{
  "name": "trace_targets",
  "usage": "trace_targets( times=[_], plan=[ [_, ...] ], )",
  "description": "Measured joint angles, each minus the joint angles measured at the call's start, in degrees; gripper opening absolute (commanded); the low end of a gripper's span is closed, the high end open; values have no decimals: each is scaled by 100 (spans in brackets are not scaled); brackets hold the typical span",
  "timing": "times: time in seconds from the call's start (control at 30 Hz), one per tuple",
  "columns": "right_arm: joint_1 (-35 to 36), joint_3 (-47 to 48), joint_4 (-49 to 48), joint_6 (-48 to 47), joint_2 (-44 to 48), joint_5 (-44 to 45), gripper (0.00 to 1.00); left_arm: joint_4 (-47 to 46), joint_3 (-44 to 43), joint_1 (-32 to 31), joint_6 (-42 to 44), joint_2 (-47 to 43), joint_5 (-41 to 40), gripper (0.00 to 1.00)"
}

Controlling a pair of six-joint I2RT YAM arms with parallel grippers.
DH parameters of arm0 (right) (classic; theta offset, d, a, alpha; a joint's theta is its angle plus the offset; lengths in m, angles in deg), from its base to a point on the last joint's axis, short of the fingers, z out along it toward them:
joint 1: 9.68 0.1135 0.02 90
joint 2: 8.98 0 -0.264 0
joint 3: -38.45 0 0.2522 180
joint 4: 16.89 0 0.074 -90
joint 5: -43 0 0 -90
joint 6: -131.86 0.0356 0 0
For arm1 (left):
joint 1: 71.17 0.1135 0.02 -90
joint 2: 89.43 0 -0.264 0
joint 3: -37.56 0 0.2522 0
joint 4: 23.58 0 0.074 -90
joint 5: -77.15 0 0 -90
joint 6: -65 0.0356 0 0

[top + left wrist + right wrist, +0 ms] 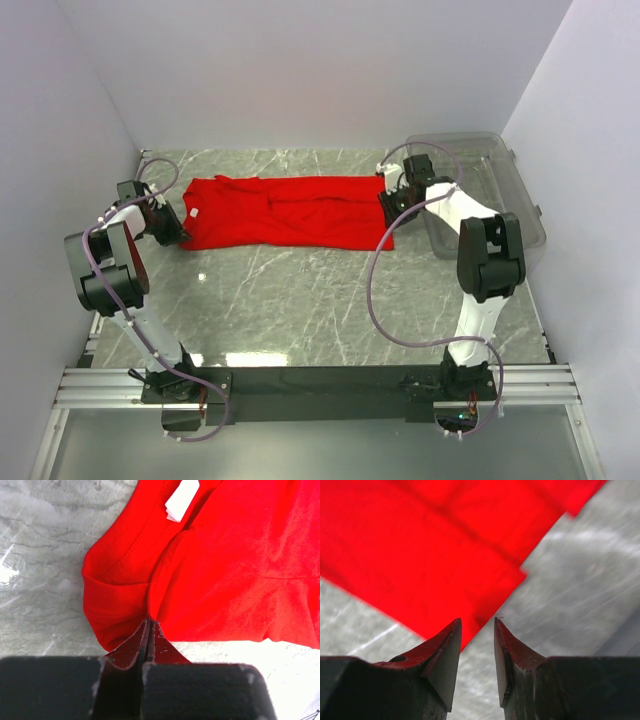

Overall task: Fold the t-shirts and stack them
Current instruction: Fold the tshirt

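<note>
Your red t-shirt (290, 212) lies as a long band on the marble table (300, 300), its long axis running left to right between the arms; your left gripper (150, 625) pinches the collar-end edge, pressed together; your right gripper (477, 625) hovers at the opposite corner, parted and empty.

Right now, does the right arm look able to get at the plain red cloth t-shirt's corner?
Probably yes: the right gripper hangs open just over a corner of the red cloth t-shirt, nothing between them.
</note>
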Motion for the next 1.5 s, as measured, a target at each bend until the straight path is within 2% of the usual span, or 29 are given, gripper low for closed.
trace_targets(
  times=[0.3, 0.7, 0.8, 0.9, 0.93, 1.03, 1.13, 1.5],
  plan=[
    [37, 798, -57, -157, -516, 273, 44, 0, 0, 0, 0, 0, 70, 1],
    [39, 1051, 210, -468, -1001, 271, 43, 4, 0, 9, 0, -11, 122, 1],
    [39, 1156, 264, -529, -1067, 271, 39, 4, 0, 26, 0, -48, 146, 1],
    [39, 1182, 271, -568, -1095, 271, 28, 4, 0, 44, 0, -125, 201, 1],
    [39, 1182, 271, -573, -1095, 269, 21, 4, 0, 52, 0, -155, 210, 1],
    [39, 1182, 264, -621, -1095, 264, 9, -4, 2, 83, -2, -258, 291, 1],
    [37, 1182, 267, -660, -1095, 258, 1, -24, 39, 118, -4, -352, 389, 1],
    [22, 1132, 66, -654, -1082, 170, 0, -129, 372, 332, -9, -796, 719, 1]
  ],
)
